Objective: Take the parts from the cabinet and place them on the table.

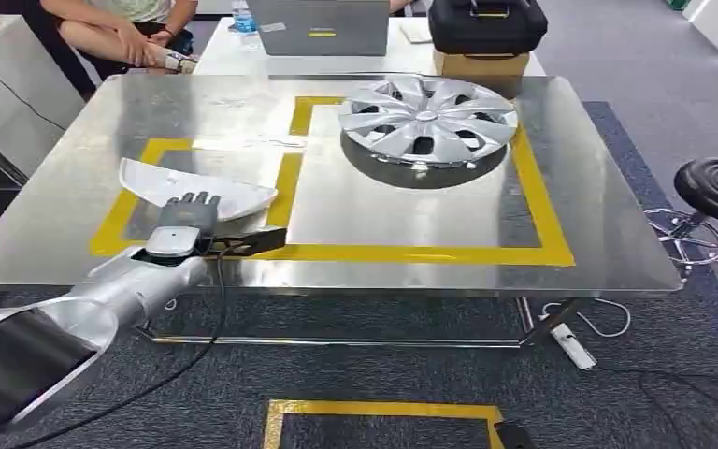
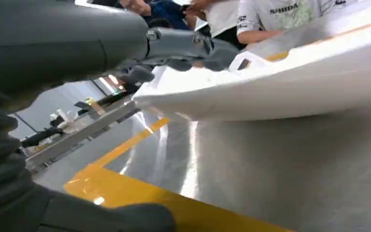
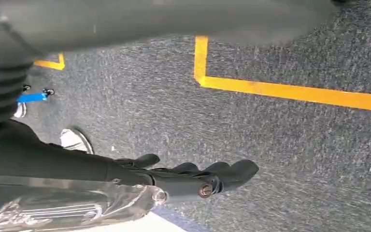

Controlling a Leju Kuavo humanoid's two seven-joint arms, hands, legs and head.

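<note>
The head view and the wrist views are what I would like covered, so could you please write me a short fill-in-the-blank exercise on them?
1. The left hand rests on the white ____ part.
2. The silver hubcap lies inside the larger ____ tape rectangle.
3. The right hand hangs over grey ____.

Missing words: plastic; yellow; carpet

The left hand (image 2: 174, 48) is reaching over the rim of a white curved part (image 2: 280, 87), its dark fingers (image 2: 207, 48) lying on the part's upper edge. The part is resting on the shiny metal table (image 2: 294, 164) just beyond the hand. Yellow tape (image 2: 140, 193) is running across the table beneath the hand. People (image 2: 270, 14) are sitting beyond the part.
</note>
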